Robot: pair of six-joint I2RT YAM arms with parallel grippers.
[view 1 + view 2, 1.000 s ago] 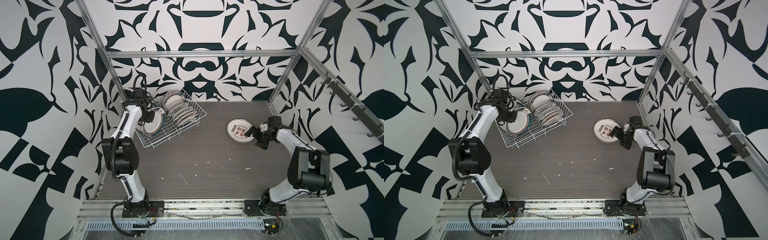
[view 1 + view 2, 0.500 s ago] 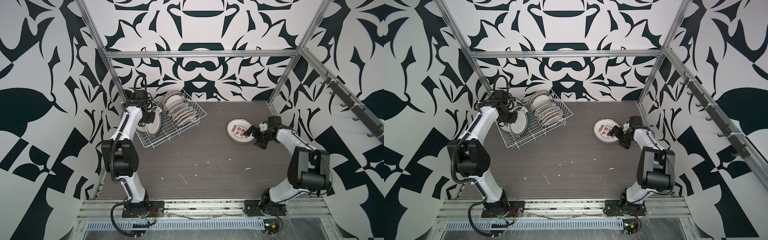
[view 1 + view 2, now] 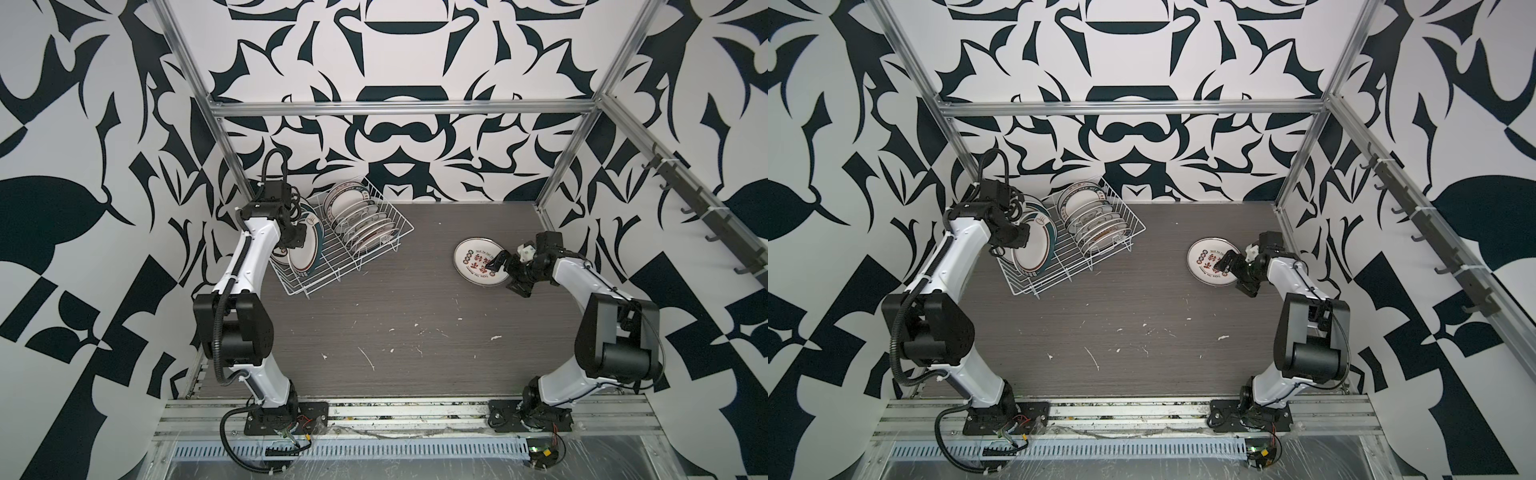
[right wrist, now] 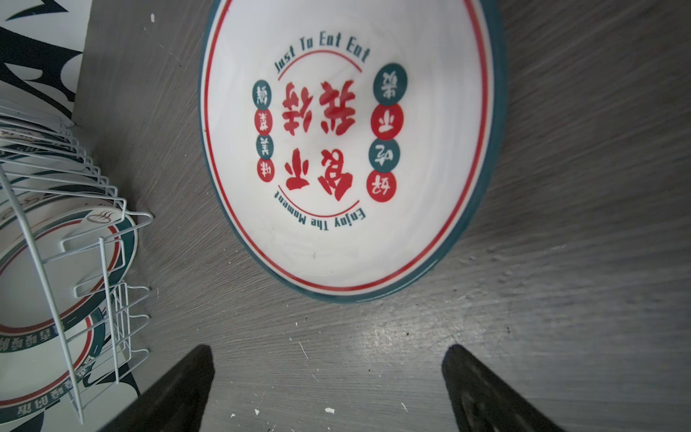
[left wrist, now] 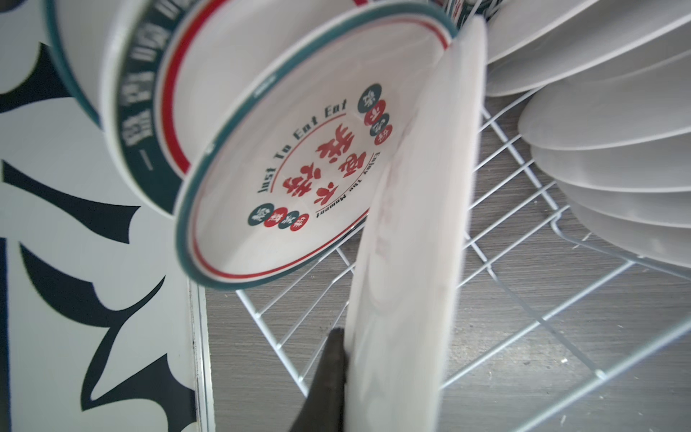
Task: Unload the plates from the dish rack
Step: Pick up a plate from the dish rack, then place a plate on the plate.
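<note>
The dark grey, wood-grained worktop carries a white wire dish rack, set askew at upper left in both top views. One teal-rimmed plate lies flat at centre right. White flecks dot the lower middle.

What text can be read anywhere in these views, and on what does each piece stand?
"Just To Eat Eat": flat plate on the table, and racked plate in the dish rack.
"Enjoy The Moment": the same two plates.
Red Chinese characters, and small ones in round dots, on both: not legible to me.
White characters on the dark-banded plate behind: blurred.
</note>
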